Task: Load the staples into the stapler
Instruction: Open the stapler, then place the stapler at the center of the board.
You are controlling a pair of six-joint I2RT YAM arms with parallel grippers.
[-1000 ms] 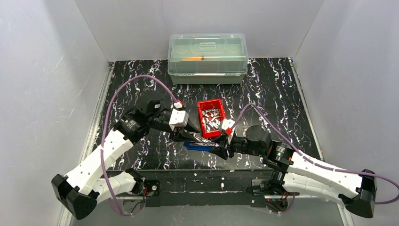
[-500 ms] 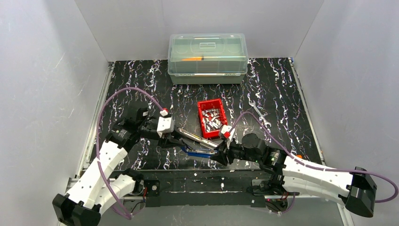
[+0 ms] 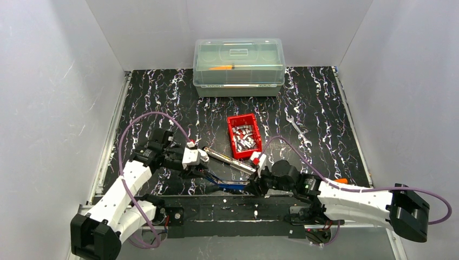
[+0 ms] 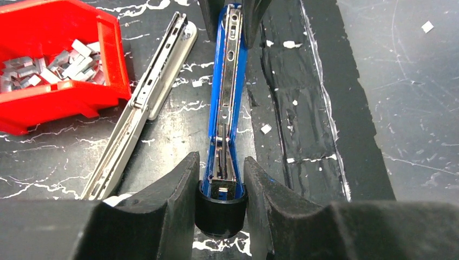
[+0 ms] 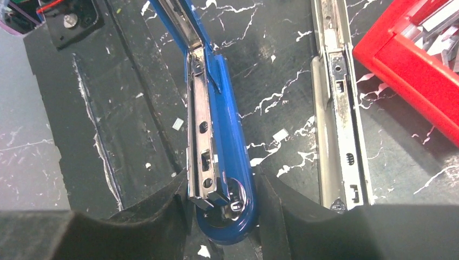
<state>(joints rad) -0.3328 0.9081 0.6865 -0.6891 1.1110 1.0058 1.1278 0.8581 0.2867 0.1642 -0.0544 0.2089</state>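
Observation:
A blue stapler lies opened out flat near the table's front edge, its metal staple channel facing up. My left gripper is shut on its black rear end, with a finger on each side. My right gripper is shut on its rounded blue front end. The channel looks empty in the right wrist view. The staples lie loose in a red bin, also seen in the left wrist view, and neither gripper holds any.
A silver-grey stapler lies open beside the blue one, between it and the bin. A clear lidded box stands at the back. A wrench lies right of the bin. A black strip edges the table front.
Both arms have drawn back toward the near edge, carrying the blue stapler away from the red bin. The silver-grey stapler now lies apart beside it.

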